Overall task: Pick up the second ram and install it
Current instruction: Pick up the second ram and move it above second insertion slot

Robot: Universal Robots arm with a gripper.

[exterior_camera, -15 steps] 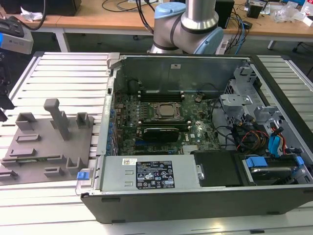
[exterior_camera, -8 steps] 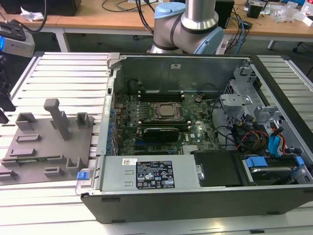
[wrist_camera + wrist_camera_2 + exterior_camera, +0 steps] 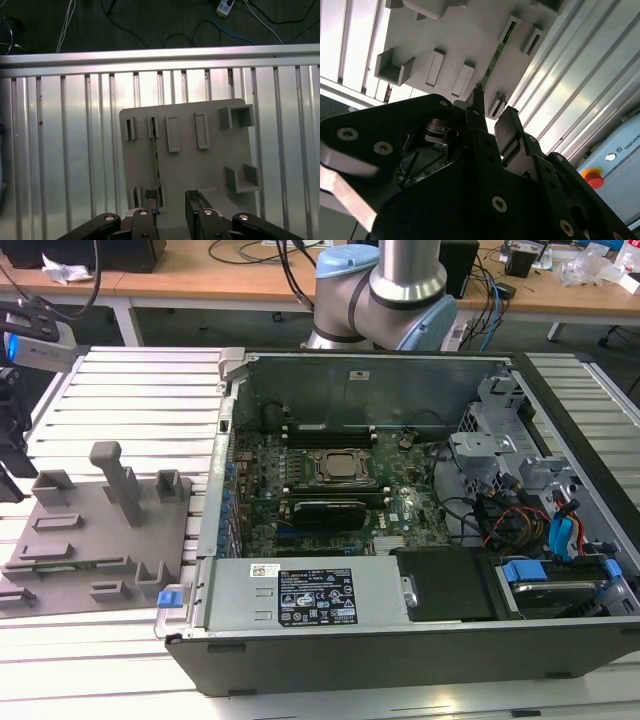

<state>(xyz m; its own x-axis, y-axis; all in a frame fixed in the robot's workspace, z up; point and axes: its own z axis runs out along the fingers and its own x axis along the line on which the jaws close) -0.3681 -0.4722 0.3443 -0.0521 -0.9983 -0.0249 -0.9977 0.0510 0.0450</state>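
1 ram (image 3: 155, 160) stands on edge in the grey tray (image 3: 210, 170), under the empty, parted gripper (image 3: 172, 207) but off its midline; centre the ram between the jaws, then descend square.

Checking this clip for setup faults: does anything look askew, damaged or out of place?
Nothing stands out. The second ram stands on edge, straight in the slots of the grey fixture, and the open gripper hangs over one end of it.

The tray (image 3: 85, 540) holding the second ram (image 3: 155, 160) lies at the exterior view's left of the case (image 3: 400, 665).
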